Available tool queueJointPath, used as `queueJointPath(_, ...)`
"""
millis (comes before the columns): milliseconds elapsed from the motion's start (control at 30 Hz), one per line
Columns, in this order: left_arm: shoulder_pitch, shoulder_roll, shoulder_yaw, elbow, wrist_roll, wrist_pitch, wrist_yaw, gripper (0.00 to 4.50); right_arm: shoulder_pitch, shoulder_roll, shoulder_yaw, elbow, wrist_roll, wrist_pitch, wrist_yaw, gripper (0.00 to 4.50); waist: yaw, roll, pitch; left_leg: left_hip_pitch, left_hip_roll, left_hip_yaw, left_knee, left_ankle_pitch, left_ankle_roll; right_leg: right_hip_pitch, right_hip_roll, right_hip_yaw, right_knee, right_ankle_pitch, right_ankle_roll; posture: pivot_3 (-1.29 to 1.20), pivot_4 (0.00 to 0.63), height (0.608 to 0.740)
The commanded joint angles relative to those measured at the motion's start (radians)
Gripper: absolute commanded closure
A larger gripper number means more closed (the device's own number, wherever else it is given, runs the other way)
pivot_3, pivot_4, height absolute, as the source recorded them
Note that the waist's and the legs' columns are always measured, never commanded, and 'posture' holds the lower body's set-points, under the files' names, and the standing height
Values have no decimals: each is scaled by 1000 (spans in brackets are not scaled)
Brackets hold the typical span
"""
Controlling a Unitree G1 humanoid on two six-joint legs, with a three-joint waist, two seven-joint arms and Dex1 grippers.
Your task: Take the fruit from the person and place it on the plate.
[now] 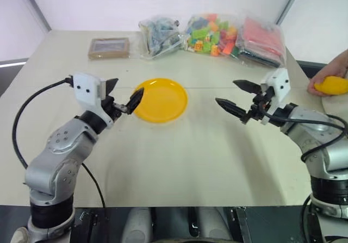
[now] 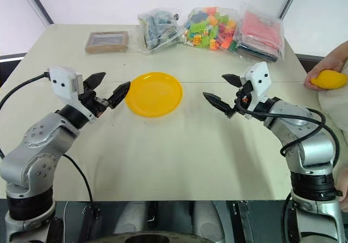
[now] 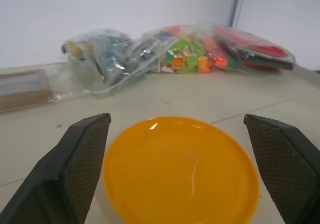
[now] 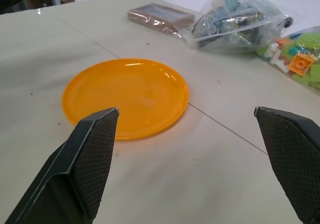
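Note:
A person's hand (image 1: 333,69) at the table's far right edge holds the yellow fruit (image 1: 332,85). The round yellow-orange plate (image 1: 161,99) lies bare in the middle of the table. My left gripper (image 1: 126,89) hovers open at the plate's left rim, pointing across it, with nothing between its fingers. My right gripper (image 1: 225,91) is open and holds nothing, to the right of the plate and well left of the fruit. Both wrist views look between wide-apart fingers at the plate (image 3: 180,169) (image 4: 125,96).
Along the table's far side lie a brown flat box (image 1: 109,48) and three clear bags: a grey-blue one (image 1: 160,35), one of multicoloured bricks (image 1: 212,33) and a red one (image 1: 261,41). A black cable loops beside my left arm.

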Motion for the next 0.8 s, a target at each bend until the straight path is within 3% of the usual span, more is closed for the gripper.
queueJointPath(33,4,14,29,-43,-37,-5,-21,0,-9,-27,-44,-9,17,-10,21,57,0,0,0,0,0,0,0,0,0,0,0,0,0,0,0,0,150,731)
queueJointPath(800,-26,21,8,-9,-52,-19,-16,0,9,-45,-72,-16,41,15,5,57,1,0,0,0,0,0,0,0,0,0,0,0,0,0,0,0,150,731)
